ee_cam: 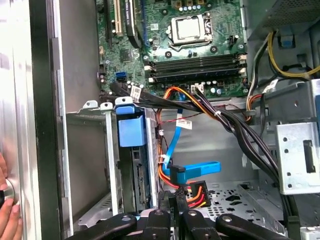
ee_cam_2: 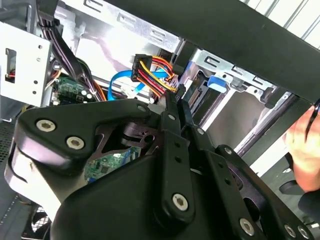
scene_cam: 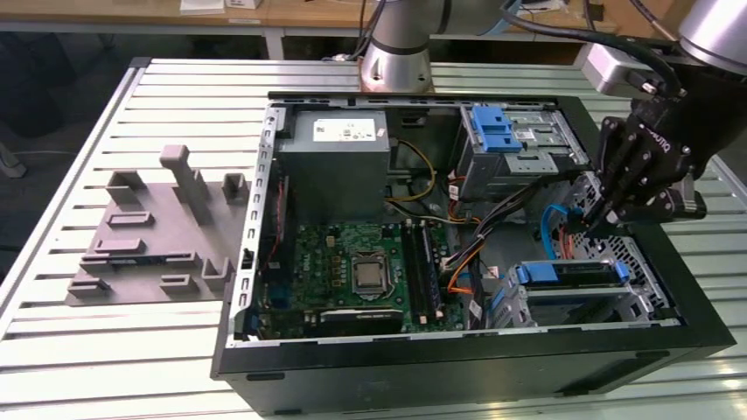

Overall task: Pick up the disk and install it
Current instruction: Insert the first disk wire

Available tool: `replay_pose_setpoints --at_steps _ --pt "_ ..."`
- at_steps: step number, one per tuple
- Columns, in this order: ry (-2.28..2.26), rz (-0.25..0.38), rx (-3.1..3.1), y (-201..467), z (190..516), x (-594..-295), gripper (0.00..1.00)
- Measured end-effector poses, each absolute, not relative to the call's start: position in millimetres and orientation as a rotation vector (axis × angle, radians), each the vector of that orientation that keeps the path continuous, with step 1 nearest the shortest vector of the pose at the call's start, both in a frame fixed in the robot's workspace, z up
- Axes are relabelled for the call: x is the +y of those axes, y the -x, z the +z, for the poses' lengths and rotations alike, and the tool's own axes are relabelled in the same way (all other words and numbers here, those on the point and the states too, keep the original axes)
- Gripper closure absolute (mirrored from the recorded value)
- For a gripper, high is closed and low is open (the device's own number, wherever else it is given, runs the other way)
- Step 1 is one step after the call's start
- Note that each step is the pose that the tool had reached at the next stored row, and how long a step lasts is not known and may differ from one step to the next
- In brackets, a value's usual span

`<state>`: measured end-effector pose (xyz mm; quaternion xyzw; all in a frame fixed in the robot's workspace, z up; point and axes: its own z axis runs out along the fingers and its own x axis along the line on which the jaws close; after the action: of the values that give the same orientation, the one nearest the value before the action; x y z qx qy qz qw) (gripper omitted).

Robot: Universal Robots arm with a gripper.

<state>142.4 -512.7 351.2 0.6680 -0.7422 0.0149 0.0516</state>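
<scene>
Blue-framed disk [scene_cam: 568, 273] sits in drive cage [scene_cam: 636, 306] at case [scene_cam: 467, 359] corner, near front edge in ext. view; blue tab [ee_cam: 131, 131] visible in first wrist view. Looks seated, so install prob. mostly done; cables [ee_cam: 192, 192] seem unplugged. Gripper [scene_cam: 601, 214] hovers just above/beside disk, not touching. Jaws nearly shut, holding the coloured-wire connector.

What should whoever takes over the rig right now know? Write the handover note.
Gripper: down inside the open case, at the coloured-wire connector; nearly shut, gripping it.
Disk: in the drive cage, blue bracket on.
Done: disk is in its cage.
Left: full seating unconfirmed; that connector is held in the jaws beside the cage.
Note: a person's hand is at the case edge.
</scene>
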Motion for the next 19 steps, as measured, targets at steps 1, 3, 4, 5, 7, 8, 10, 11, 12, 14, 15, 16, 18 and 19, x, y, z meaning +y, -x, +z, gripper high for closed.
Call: replay_pose_setpoints --at_steps 1,3,4,5,7,8,10,11,12,14,15,16,18,19 --pt "-2.036 0.046 -2.256 -141.4 350.8 -513.2 0.84" --pt "-2.042 0.048 -2.251 -139.2 350.1 -514.4 0.84" --pt "-2.048 0.048 -2.245 -138.7 349.6 -515.0 0.84" --pt "-2.055 0.048 -2.24 -138.3 349.1 -515.5 0.84" --pt "-2.07 0.048 -2.228 -137.5 348.5 -516.5 0.84" --pt "-2.075 0.048 -2.225 -137.1 348.3 -517.4 0.84" --pt "-2.082 0.048 -2.22 -136.4 348.0 -519.8 0.84" --pt "-2.085 0.049 -2.218 -136.4 347.9 -520.9 0.84" --pt "-2.088 0.05 -2.216 -136.4 347.8 -521.9 0.84" --pt "-2.089 0.049 -2.216 -136.3 347.8 -523.9 0.84" --pt "-2.089 0.049 -2.216 -136.3 347.8 -524.9 0.84" --pt "-2.089 0.048 -2.216 -136.3 347.8 -525.9 0.84" --pt "-2.09 0.048 -2.217 -136.3 347.9 -527.6 0.84" --pt "-2.09 0.047 -2.217 -136.3 347.9 -528.3 0.84"
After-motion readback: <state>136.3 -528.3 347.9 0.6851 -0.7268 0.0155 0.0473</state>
